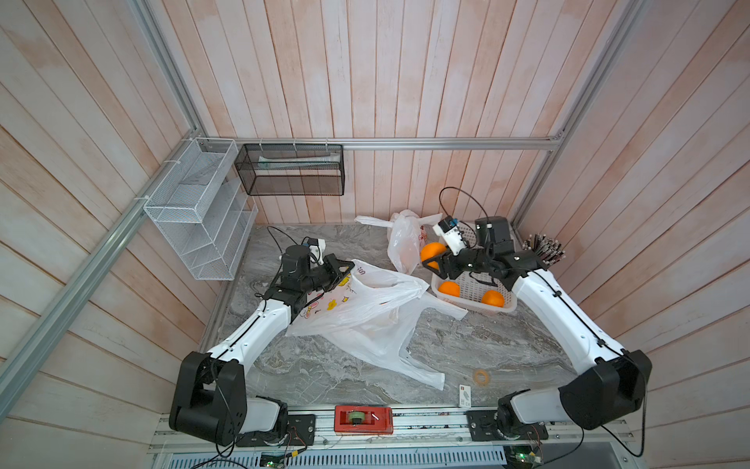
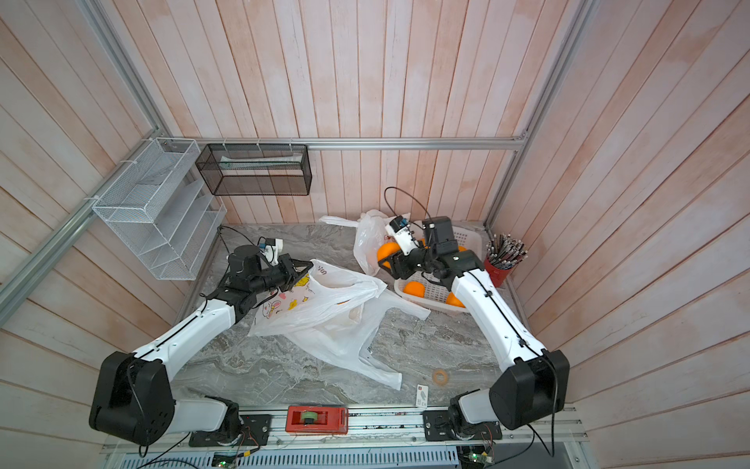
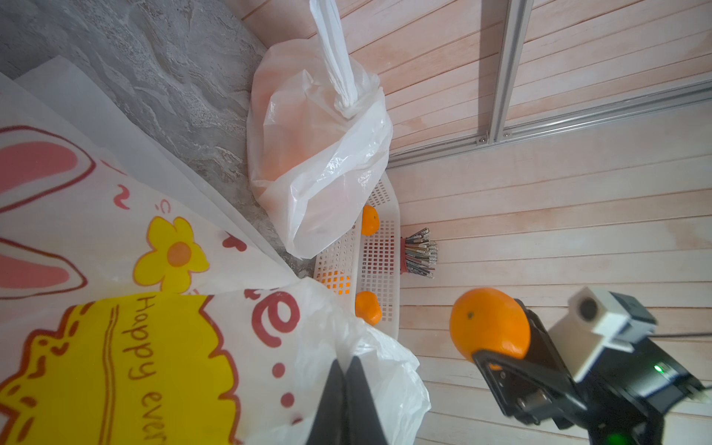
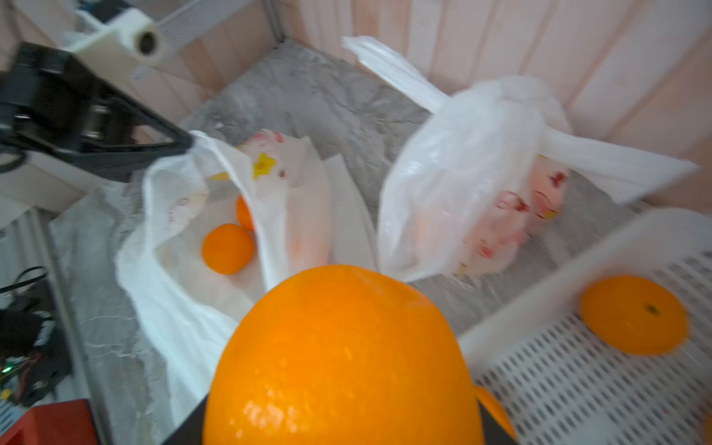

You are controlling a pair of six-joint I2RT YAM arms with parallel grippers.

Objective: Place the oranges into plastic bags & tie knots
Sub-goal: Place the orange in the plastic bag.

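Top views first: in both, the left end effector [image 1: 347, 270] is clenched on the rim of the open bag [image 1: 365, 302], holding that edge up off the marble-patterned tabletop [image 1: 487, 345]. A flat bag [image 1: 389, 349] lies partly beneath it. The right end effector [image 1: 431, 260] grips the held orange [image 1: 433, 248] in the air over the far left end of the white perforated basket [image 1: 473, 309]. It is just beside the tied bag [image 1: 401, 247], which stands near the back wall. Several basket oranges [image 1: 449, 289] lie on the basket floor. In a top view a red cup of pens [image 2: 498, 272] stands beside the basket.

Left wrist view: two black fingers [image 3: 364, 400] press together with the open bag's film pinched between them. The print shows a yellow bubble reading "Happy ever", a yellow flower and pink bunny ears. Beyond stands the tied bag, an orange tint showing through its film, its knot [image 3: 348, 104] twisted at the top with a handle strip trailing away. The right end effector carries the held orange, stem dimple visible.

Right wrist view, blurred: the held orange fills the lower middle. Two bagged oranges [image 4: 228, 248] sit inside the open bag, whose mouth the left end effector props open. One of the basket oranges shows on the lattice floor.
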